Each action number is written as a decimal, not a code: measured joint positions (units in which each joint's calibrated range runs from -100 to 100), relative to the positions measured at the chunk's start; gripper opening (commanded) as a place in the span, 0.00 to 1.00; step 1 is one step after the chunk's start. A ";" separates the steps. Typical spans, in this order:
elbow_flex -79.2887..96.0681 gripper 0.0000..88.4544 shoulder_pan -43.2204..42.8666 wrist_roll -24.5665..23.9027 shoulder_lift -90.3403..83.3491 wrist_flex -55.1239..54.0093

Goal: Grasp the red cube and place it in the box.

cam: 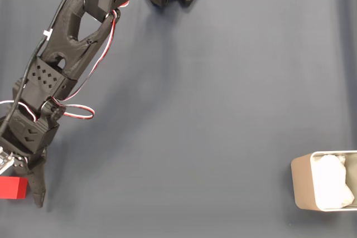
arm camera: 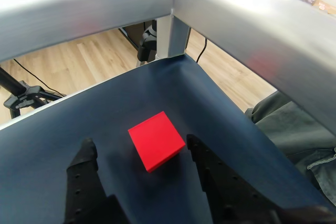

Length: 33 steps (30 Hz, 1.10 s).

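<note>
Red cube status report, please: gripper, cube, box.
Gripper open, straddling red cube. Cube on mat, ungrasped. Box far right in fixed view.

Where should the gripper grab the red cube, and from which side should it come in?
Best to take the red cube across two opposite side faces, coming down from above. In the wrist view it sits flat on the dark mat, between the open fingers, and its plain, flat, parallel faces suit the pads. It looks turned slightly askew to the fingers, so a small wrist twist to square up would probably help before closing.

Even, bright light throughout, soft arm shadows on the dark mat (cam: 223, 110), and glare on blurred metal rails (arm camera: 252, 19).
</note>
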 measured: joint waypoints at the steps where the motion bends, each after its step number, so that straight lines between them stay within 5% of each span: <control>1: -0.45 0.45 0.00 0.00 0.00 -0.08; 33: 3.16 0.45 -2.00 -1.71 -0.26 -0.08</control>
